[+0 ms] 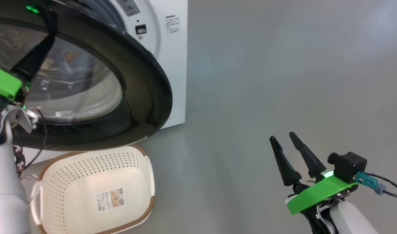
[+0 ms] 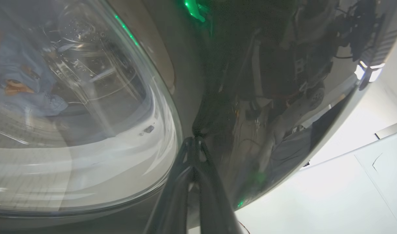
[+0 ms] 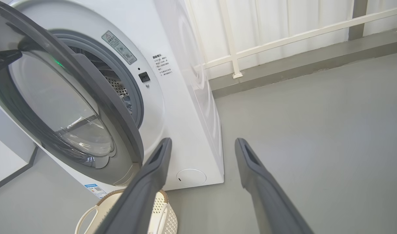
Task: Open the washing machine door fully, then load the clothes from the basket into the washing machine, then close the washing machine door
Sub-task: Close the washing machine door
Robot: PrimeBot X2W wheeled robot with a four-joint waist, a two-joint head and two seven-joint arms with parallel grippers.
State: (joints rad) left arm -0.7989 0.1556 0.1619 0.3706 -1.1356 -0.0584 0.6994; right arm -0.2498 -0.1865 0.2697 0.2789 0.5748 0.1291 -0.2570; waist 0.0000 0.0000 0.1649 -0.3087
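black door (image 1: 152,91) rim touched the left pincer (image 2: 195,143), pressed together; right pincer (image 1: 282,136) hung spread apart above the floor (image 1: 250,81); clothes (image 2: 19,71) showed through the glass (image 2: 87,136).

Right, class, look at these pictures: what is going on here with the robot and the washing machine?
The robot's left gripper, shut, rests its fingertips against the glossy black rim of the washing machine door, which stands partly open. The basket on the floor below is empty, and light blue clothes show through the door, apparently inside the washing machine. The right gripper hangs open above the floor, holding nothing.
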